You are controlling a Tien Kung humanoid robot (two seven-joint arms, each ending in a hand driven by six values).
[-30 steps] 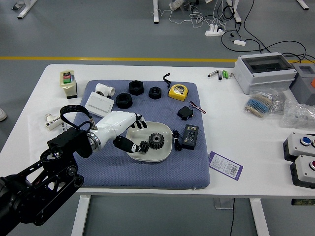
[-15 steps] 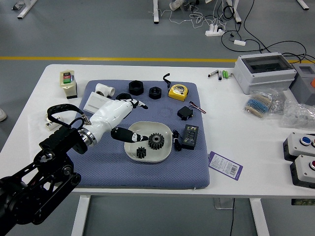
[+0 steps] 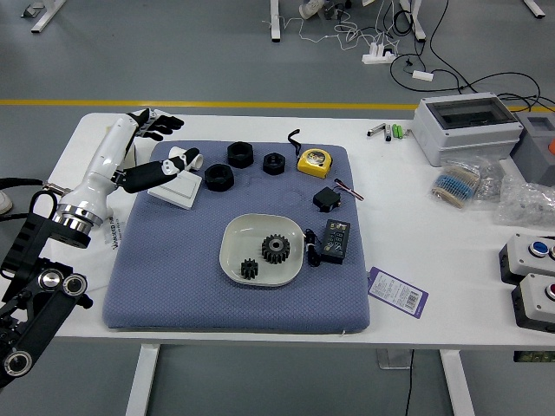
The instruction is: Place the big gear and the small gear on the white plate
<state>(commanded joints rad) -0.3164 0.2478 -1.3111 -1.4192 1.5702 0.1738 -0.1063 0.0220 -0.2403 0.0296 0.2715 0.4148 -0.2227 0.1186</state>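
Scene is being lit brightly and evenly. The white tabletop is being rendered pale, with little surface texture; only soft, faint shadows are being cast on the blue mat. Small glints are being thrown by the clear plastic bag. Fine print on the card is being resolved coarsely.

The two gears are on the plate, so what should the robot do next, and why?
Probably ease the left hand back to rest: it looks open and empty, and the big gear and small gear both lie on the white plate.
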